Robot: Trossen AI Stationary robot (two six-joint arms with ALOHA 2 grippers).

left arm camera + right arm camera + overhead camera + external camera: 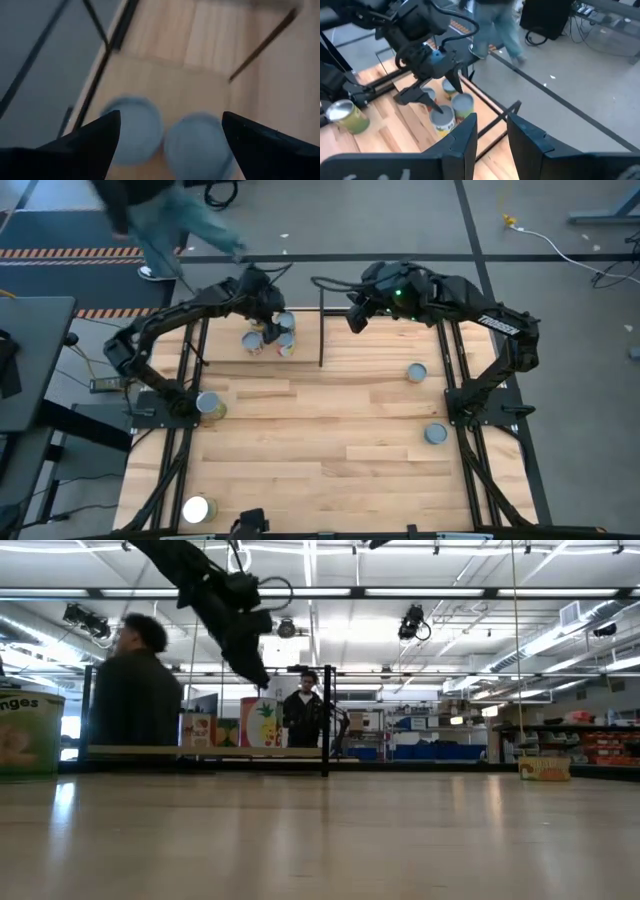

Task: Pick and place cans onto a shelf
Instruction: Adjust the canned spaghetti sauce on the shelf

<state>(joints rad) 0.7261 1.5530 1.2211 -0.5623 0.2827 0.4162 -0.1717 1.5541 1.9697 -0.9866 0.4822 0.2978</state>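
The shelf (225,348) is a pale board edged by black rods at the table's far side, left of centre. Several cans stand on it on their bases, among them one (253,340) and another (286,345). My left gripper (272,308) hovers open above them. In the left wrist view two blue-grey lids, one (134,129) and one (197,145), lie below and between its fingers, untouched. My right gripper (354,318) hangs empty, its fingers a little apart (492,132), just right of the shelf's end rod (321,325). Other cans stand on the table: (210,405), (416,372), (435,434), and one with a white-glaring lid (196,508).
A person (170,225) walks past the table's far left corner and also shows in the low view (135,690); a second person (305,710) stands farther back. The arm frames run along the table's left and right edges. Bare planks lie across the table's middle and near side.
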